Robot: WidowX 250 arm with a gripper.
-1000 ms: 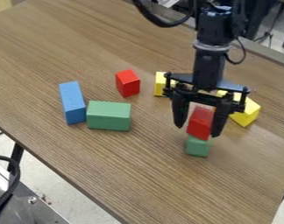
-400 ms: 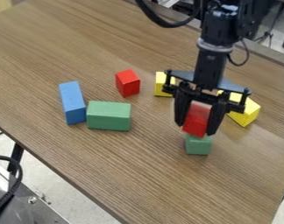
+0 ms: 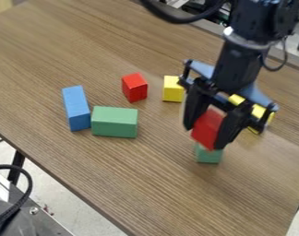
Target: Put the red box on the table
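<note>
The black gripper [image 3: 204,137] hangs over the right half of the wooden table [image 3: 146,184], tilted, with its fingers shut on a red box [image 3: 208,128]. That box leans along with the gripper, its lower end just above the small green block [image 3: 208,156]; whether the two touch, I cannot tell. The green block's top is partly hidden behind the box and a fingertip. A second red block [image 3: 134,87] sits on the table left of the gripper.
At the left are a blue block [image 3: 77,109] and a larger green block [image 3: 114,121], close together. One yellow block [image 3: 173,89] lies behind the gripper's left side; another yellow block [image 3: 259,112] is partly hidden behind its right side.
The gripper's fingers have closed from both sides onto the red box. Gripper and box have since turned and tilted together, while the upper arm has moved right. The other blocks lie about as before.
</note>
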